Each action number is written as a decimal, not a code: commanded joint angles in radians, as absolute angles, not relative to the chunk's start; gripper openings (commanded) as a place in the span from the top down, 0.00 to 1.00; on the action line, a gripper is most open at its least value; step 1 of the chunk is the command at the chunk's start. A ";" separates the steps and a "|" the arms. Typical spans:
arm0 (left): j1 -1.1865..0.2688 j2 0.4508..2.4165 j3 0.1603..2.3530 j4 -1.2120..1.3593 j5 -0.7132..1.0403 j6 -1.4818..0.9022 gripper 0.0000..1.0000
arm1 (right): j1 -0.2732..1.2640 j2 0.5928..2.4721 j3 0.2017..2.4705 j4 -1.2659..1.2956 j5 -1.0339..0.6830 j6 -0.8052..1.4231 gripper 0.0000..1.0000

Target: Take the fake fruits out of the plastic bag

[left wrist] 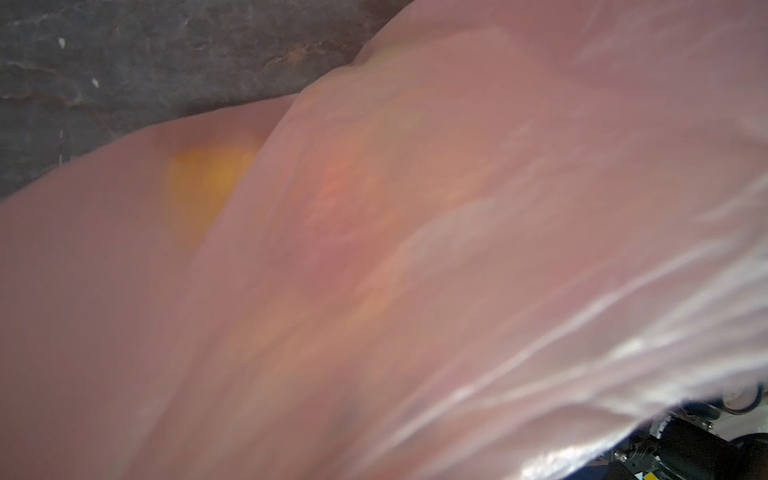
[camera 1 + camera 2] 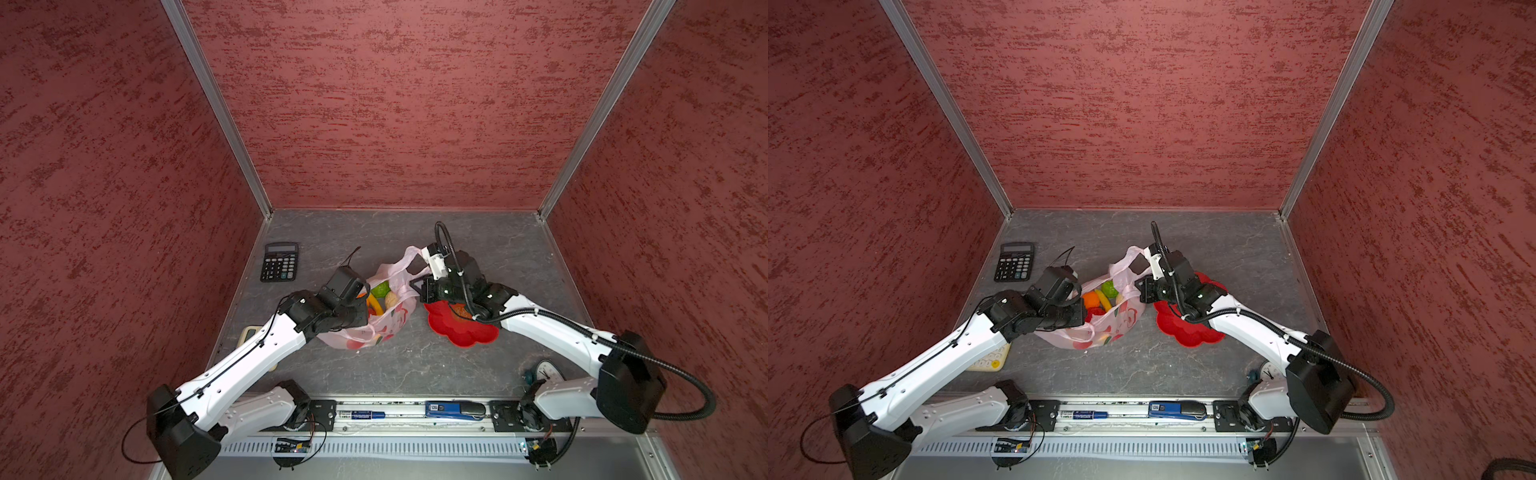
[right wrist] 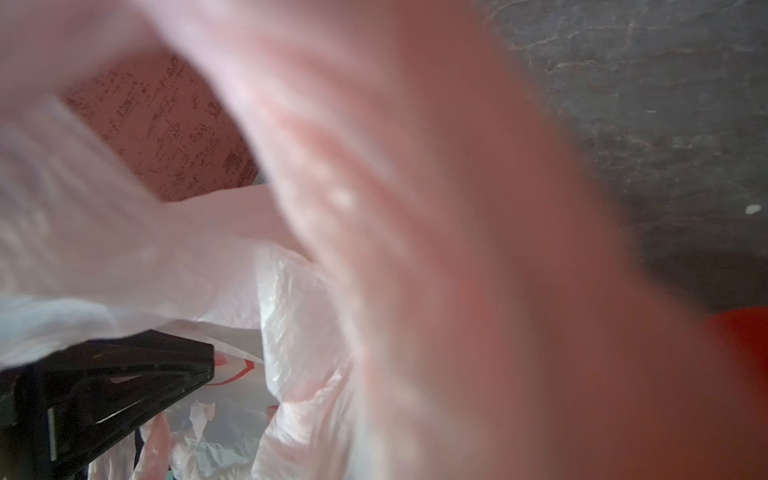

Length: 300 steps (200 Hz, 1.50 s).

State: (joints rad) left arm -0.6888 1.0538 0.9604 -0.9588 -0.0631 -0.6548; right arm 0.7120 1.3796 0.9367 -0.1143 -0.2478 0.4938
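Note:
The pale-pink plastic bag point(image 2: 384, 328) point(image 2: 1100, 332) lies mid-table with its mouth held wide. Inside show fake fruits: a green ball point(image 2: 380, 289) point(image 2: 1109, 288), an orange point(image 2: 1090, 298), a banana point(image 2: 1104, 300), a red one point(image 2: 1096, 311) and a cream lumpy one point(image 2: 392, 300). My left gripper point(image 2: 362, 309) point(image 2: 1084, 313) reaches into the mouth from the left; its fingers are hidden, and bag film point(image 1: 415, 249) fills the left wrist view. My right gripper point(image 2: 415, 284) point(image 2: 1139, 289) is shut on the bag's right rim, pulled taut. One black finger point(image 3: 124, 374) shows against the film.
A red flower-shaped dish point(image 2: 461, 332) lies just right of the bag, under my right wrist. A black calculator point(image 2: 279, 262) sits at the back left, a cream keypad point(image 2: 988, 361) under my left arm, a small clock point(image 2: 548, 370) at the front right.

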 commanded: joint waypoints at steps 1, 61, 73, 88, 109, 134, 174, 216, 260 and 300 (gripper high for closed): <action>-0.670 1.031 0.905 -0.983 -0.092 -0.694 0.81 | 0.719 1.416 0.924 -0.054 -0.250 0.496 1.00; -0.545 0.978 0.781 -0.917 -0.071 -0.727 0.83 | 0.693 1.503 0.904 -0.045 -0.221 0.464 1.00; -0.520 0.966 0.759 -0.909 -0.050 -0.721 0.83 | 0.680 1.518 0.902 -0.040 -0.225 0.460 1.00; -0.501 0.960 0.738 -0.906 -0.033 -0.717 0.83 | 0.662 1.540 0.910 -0.038 -0.230 0.454 1.00; -0.484 0.966 0.715 -0.889 -0.012 -0.710 0.83 | 0.643 1.574 0.934 -0.037 -0.240 0.441 1.00; -0.455 0.984 0.701 -0.869 -0.002 -0.703 0.83 | 0.617 1.621 0.974 -0.051 -0.248 0.425 1.00; -0.406 0.979 0.696 -0.855 0.004 -0.694 0.85 | 0.582 1.646 1.025 -0.079 -0.261 0.400 1.00; -0.392 0.975 0.749 -0.853 0.038 -0.684 0.85 | 0.581 1.614 1.075 -0.149 -0.327 0.381 0.83; -0.395 1.003 0.824 -0.840 0.051 -0.673 0.85 | 0.614 1.461 1.043 -0.265 -0.299 0.360 0.63; -0.401 1.050 0.860 -0.807 0.052 -0.661 0.86 | 0.659 1.300 0.996 -0.372 -0.268 0.374 0.58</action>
State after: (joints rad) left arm -0.3977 1.0267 0.8364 -0.8406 0.0471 -0.6830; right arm 0.6327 1.3754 1.0275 -0.2729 -0.2920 0.3813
